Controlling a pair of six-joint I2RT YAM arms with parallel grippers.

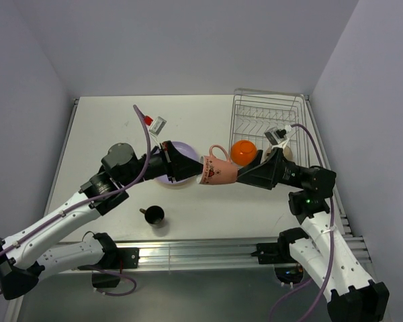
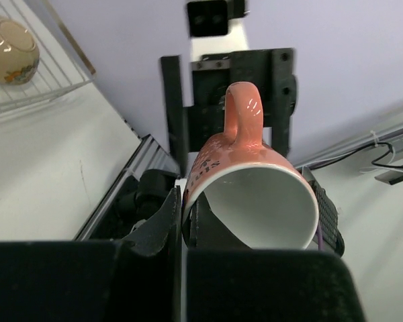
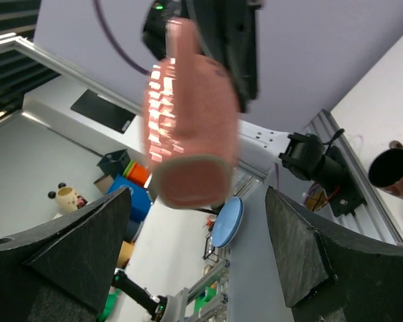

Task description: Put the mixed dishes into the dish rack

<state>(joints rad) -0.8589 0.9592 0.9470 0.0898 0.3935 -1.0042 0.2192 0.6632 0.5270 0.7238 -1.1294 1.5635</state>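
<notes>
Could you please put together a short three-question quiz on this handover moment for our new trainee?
1. True or false: the left gripper is shut on the rim of the pink mug.
2. Where is the small black cup? A, inside the orange bowl; B, standing on the table in front of the arms' bases; C, on a tine of the rack.
3. Fill in the blank: the right gripper has its jaws ____ on either side of the mug's base, not touching it.

Key: 1 true; 2 B; 3 open.
</notes>
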